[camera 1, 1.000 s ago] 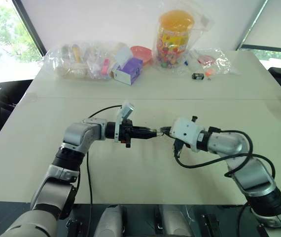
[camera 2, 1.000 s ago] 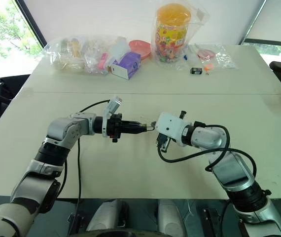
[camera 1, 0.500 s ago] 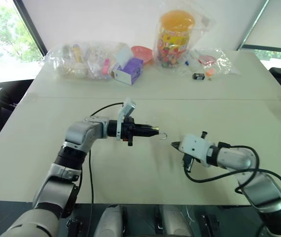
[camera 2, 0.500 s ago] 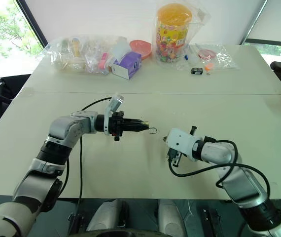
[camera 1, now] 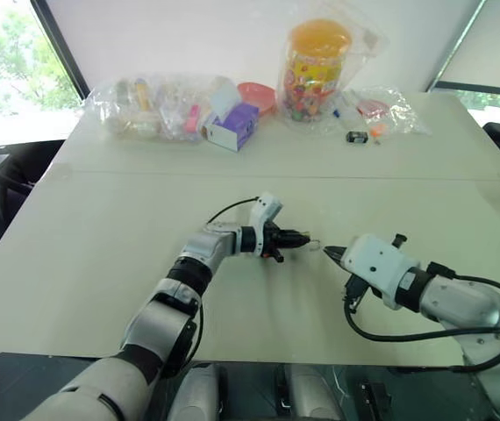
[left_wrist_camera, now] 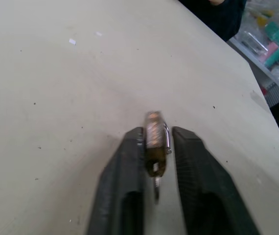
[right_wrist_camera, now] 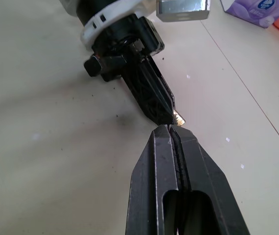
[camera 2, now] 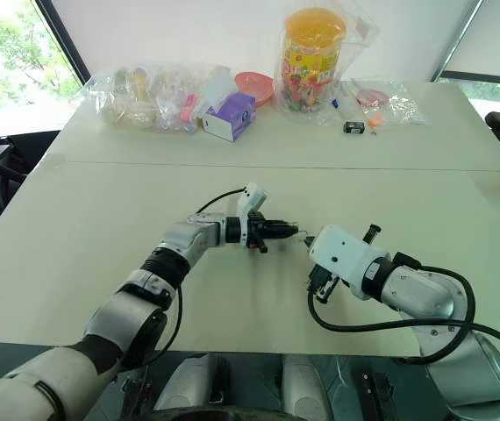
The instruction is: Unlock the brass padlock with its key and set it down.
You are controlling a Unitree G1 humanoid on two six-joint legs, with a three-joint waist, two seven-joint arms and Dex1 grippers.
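Now apart: the right gripper has drawn back from the left gripper, its fingers pressed shut (key not discernible). The left arm has dropped low over the cream table; its fingers still grip the brass padlock, shackle swung open. Likely unlocked, set-down under way. Bagged clutter and a candy jar line the far edge by the windows.
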